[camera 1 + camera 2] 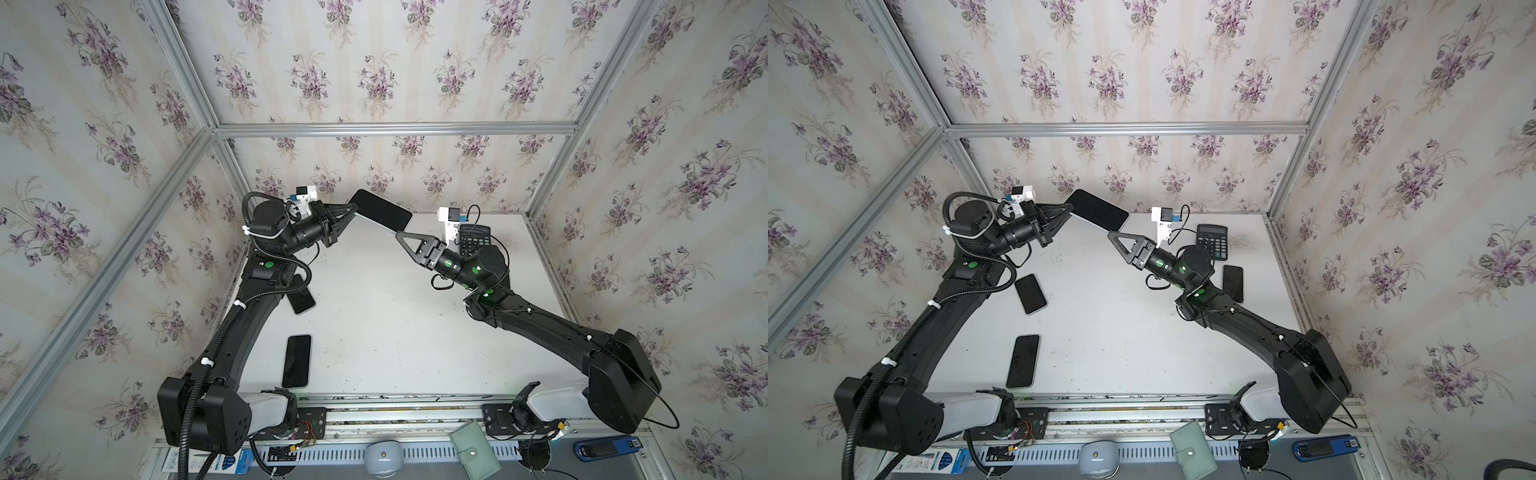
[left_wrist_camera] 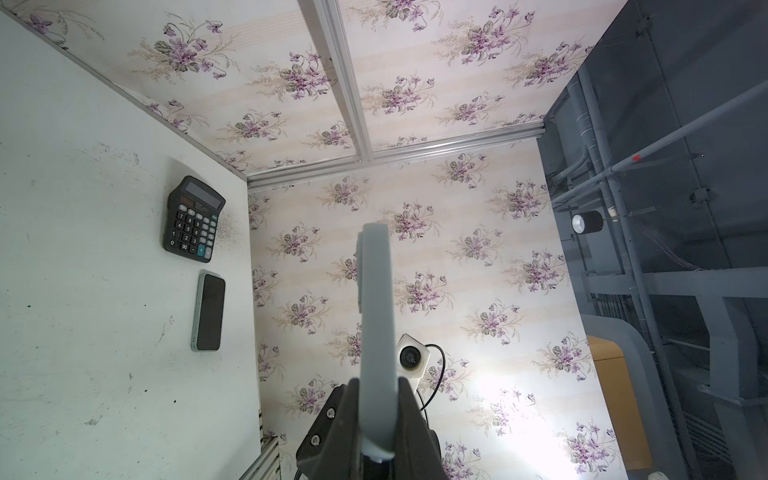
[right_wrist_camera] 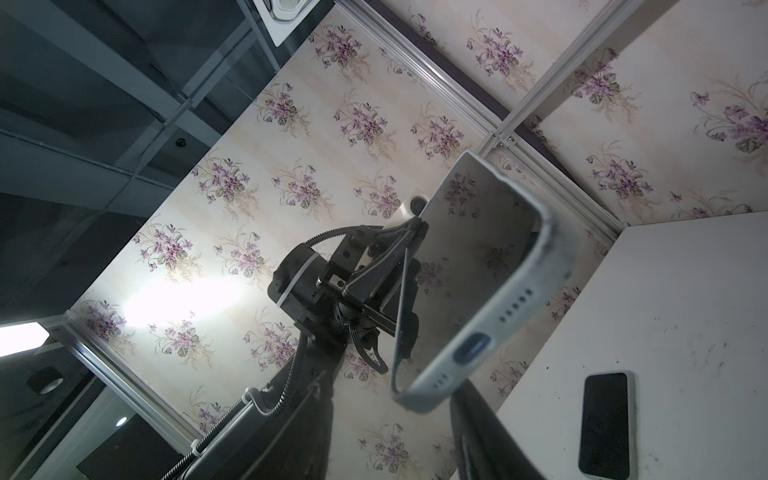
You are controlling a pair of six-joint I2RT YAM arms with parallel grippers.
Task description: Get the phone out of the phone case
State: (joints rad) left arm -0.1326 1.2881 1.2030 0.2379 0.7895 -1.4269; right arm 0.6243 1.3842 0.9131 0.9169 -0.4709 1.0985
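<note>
Up off the table (image 1: 395, 332), over toward the left arm's side from the calculator (image 1: 1212, 241), the phone (image 1: 381, 210) hangs in the air inside its grey phone case (image 2: 376, 332), well out in front of the flowery back wall (image 1: 395, 174). The left gripper (image 1: 351, 211) is squeezed tight on the phone case at the end far from the calculator. The right gripper (image 1: 401, 237) (only one black finger shows well) sits right at the end nearer the calculator. It is about half open; I cannot tell if it is closing.

At that near end a thin strip of case rim stands off from the phone's glass. Most of the phone is inside the case.

A second phone (image 1: 1232, 283) lies flat just beside the calculator. A third phone (image 1: 1030, 293) and a fourth phone (image 1: 1022, 360) lie far from it, by the left arm. A wide white stretch of table lies between them.
</note>
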